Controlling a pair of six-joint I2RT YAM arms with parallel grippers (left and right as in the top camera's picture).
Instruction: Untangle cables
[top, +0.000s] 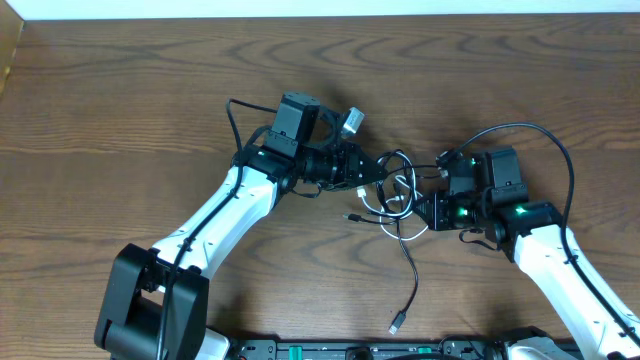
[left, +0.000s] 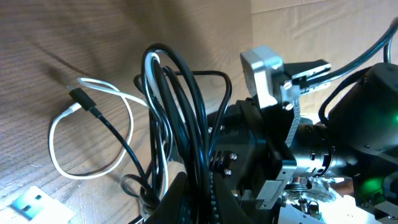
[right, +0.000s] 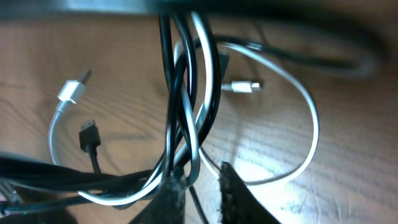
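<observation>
Closest to the lens is the left gripper (left: 186, 199), and its jaws are pressed together on the tangle. The long thin black rubbery cord (left: 180, 106) stands straight up out of its tips in a bunch of tall loops. A strand of the shorter thin white cord (left: 59, 158) runs up with them, though I honestly can't tell if that one is pinched too or just along for the ride. Off to that gripper's side the rest of the white cord lies in a slack ring on the brown wood-grain table (top: 150, 90). The knot itself hangs between the two grippers, and a free tail of black trails back toward the arm bases and ends in a small plug (top: 397, 322). On the other side, the right gripper (right: 200, 190) has its jaws only narrowly apart, with the twisted black-and-white bundle running down against one finger. Whether it's really gripping or just touching, I can't say. A silver-cased plug (right: 73, 92) lies loose just beyond its tips. So I'd say we're mid-separation, nothing is freed yet. The next move probably needs the right side to get hold of one colour only, then a slow pull apart without cinching the twist.
</observation>
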